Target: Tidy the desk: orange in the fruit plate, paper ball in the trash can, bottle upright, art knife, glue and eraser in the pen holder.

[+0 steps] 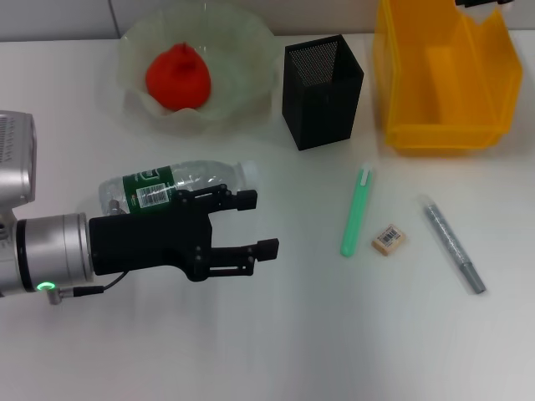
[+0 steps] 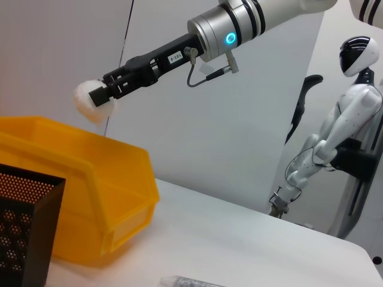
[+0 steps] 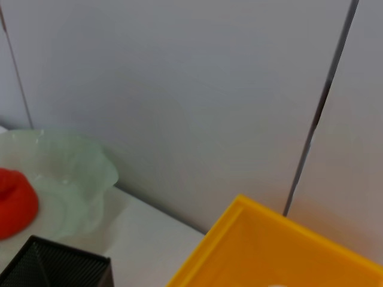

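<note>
We hold the paper ball pinched in our right end effector above the trash can, ready to drop it. Our left end effector, fingers wide, hovers over the bottle lying on the worktop, apparently to stand it up.

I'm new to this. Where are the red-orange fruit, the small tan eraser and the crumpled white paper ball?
Red-orange round fruit (image 1: 177,77): head view, its middle.
Small tan eraser (image 1: 389,240): head view, barcode label.
Crumpled white paper ball (image 2: 90,100): left wrist view, its side.

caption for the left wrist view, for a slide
Right gripper holds the paper ball above the yellow trash can, pen holder in the foreground.
</note>
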